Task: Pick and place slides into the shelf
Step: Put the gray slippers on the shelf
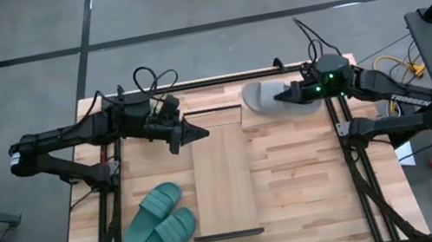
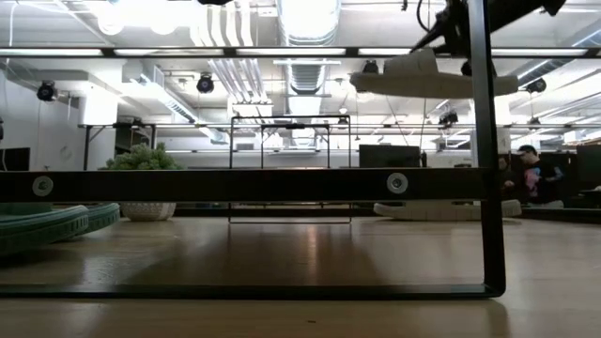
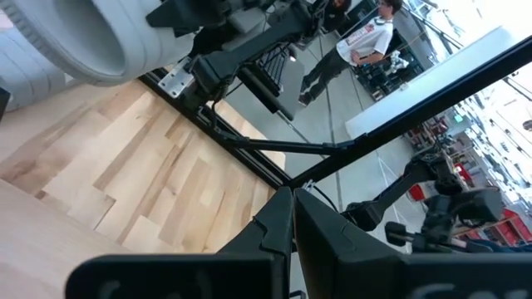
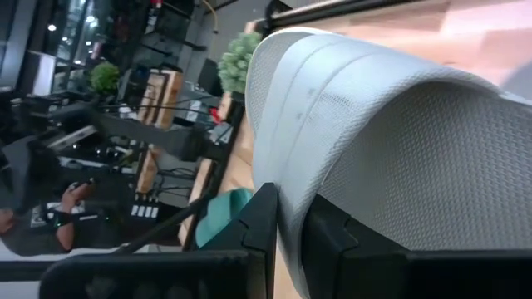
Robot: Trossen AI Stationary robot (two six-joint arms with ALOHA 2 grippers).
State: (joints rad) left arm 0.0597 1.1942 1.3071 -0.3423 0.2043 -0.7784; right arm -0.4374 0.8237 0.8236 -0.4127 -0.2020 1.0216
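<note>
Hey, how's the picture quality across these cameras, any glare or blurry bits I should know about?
Low view: ceiling lights flare white along the top, and the shelf frame is a dark silhouette. Right wrist view: the grey slide in the right gripper fills the right half of the frame, fairly sharp. Left wrist view: bright washout at upper right beyond the shut left gripper. High view: evenly lit, no strong glare.

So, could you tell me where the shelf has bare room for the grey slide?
The whole shelf plank is bare, from the left gripper to its near end. Beside it, the teal slides crowd the table's left; the right gripper holds the grey slide.
</note>
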